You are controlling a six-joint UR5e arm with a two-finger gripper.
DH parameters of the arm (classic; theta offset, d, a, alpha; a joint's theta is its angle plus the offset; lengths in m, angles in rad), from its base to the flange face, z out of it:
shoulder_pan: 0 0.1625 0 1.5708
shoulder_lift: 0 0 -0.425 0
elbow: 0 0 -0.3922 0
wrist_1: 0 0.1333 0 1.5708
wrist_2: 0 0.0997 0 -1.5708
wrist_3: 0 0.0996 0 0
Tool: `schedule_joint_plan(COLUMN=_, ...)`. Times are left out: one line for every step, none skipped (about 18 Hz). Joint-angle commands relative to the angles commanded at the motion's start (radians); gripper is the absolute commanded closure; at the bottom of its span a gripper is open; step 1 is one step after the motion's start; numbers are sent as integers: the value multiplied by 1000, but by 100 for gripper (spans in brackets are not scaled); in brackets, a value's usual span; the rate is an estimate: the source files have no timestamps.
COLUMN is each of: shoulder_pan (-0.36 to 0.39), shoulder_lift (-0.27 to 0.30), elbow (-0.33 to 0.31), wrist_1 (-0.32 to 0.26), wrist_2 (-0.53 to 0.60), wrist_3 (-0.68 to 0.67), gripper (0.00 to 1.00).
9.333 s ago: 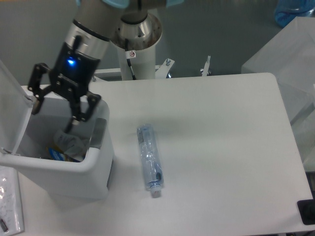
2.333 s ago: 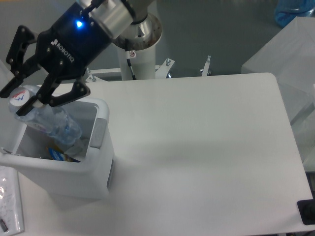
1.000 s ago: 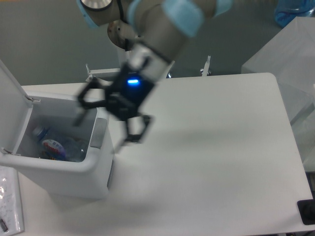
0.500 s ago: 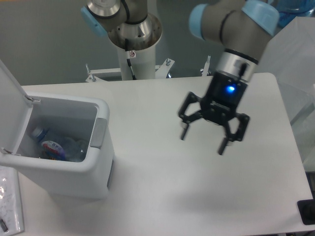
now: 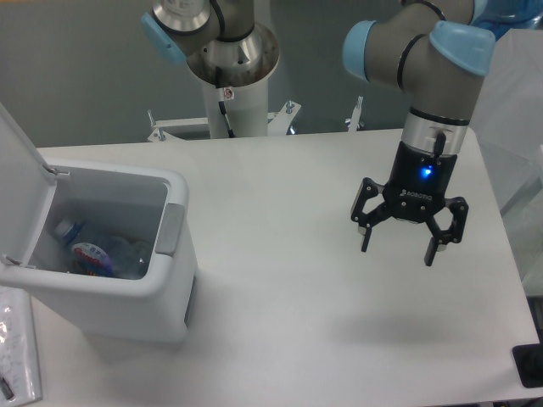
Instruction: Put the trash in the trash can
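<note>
- The bin (image 5: 102,292) sits at the left edge of the table (image 5: 280,322), lid (image 5: 17,182) tipped up, one bottle (image 5: 89,253) lying inside
- I can't pick out the wrapper; some clear crumpled stuff (image 5: 127,259) beside the bottle may be it
- No trash shows on the tabletop, so the job looks finished; best to park the arm clear of the bin
- The claw (image 5: 399,246) hangs near the right edge, fingers spread, holding nothing
- Count: one bin, one bottle, one claw
</note>
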Motion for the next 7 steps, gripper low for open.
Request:
schedule_joint_plan(shoulder_pan=-9, shoulder_lift=0, elbow=-5, wrist_1=-2, wrist_2=45, wrist_3=45, gripper=0)
schedule_joint_plan(shoulder_pan=-9, shoulder_lift=2, elbow=-14, wrist_1=-8, wrist_2=85, wrist_3=68, gripper=0)
schedule_joint_plan(shoulder_pan=-9, shoulder_lift=5, elbow=-21, wrist_1=-15, wrist_2=117, wrist_3=79, gripper=0)
schedule_joint_plan(shoulder_pan=-9, shoulder_lift=5, elbow=-22, wrist_1=-23, wrist_2=140, wrist_3=82, gripper=0)
schedule_joint_plan(shoulder_pan=-11, shoulder_lift=5, elbow=-20, wrist_1=-37, wrist_2=163, wrist_3=82, gripper=0)
schedule_joint_plan(shoulder_pan=-11, shoulder_lift=3, elbow=-11, wrist_1=-61, wrist_2=181, wrist_3=84, gripper=0)
schedule_joint_plan(shoulder_pan=-11, shoulder_lift=2, elbow=4, wrist_1=-92, wrist_2=195, wrist_3=84, gripper=0)
